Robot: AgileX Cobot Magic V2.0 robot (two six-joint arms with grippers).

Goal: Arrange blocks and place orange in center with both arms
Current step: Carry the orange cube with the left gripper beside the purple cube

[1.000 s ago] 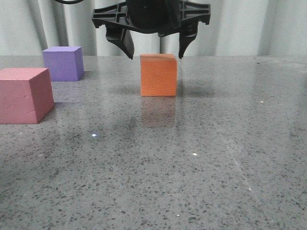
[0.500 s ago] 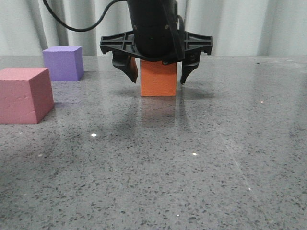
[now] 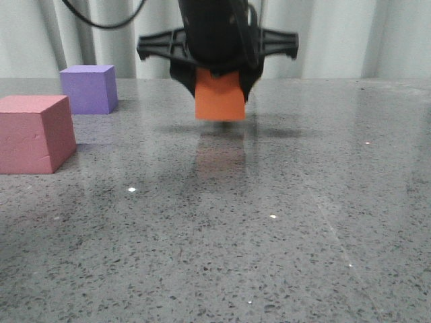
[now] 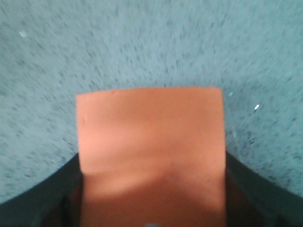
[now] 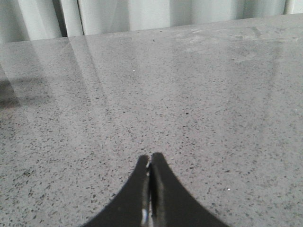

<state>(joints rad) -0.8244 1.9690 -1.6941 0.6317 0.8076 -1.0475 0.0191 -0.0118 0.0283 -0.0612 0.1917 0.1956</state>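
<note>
My left gripper [image 3: 217,86] is shut on the orange cube [image 3: 219,104] and holds it just above the grey table at the middle back. In the left wrist view the orange cube [image 4: 150,137] fills the space between the black fingers [image 4: 47,203]. The pinkish-red cube [image 3: 34,133] stands at the left edge. The purple cube [image 3: 87,88] stands behind it at the far left. My right gripper [image 5: 150,163] is shut and empty over bare table in the right wrist view; it does not show in the front view.
The speckled grey table [image 3: 269,235] stretches forward and to the right of the cubes. A pale curtain [image 3: 350,33] hangs behind the table's far edge. A black cable [image 3: 101,20] runs up from the left arm.
My left gripper came down around the orange cube, closed on it and lifted it a little off the table. The pinkish-red and purple cubes have not moved.
</note>
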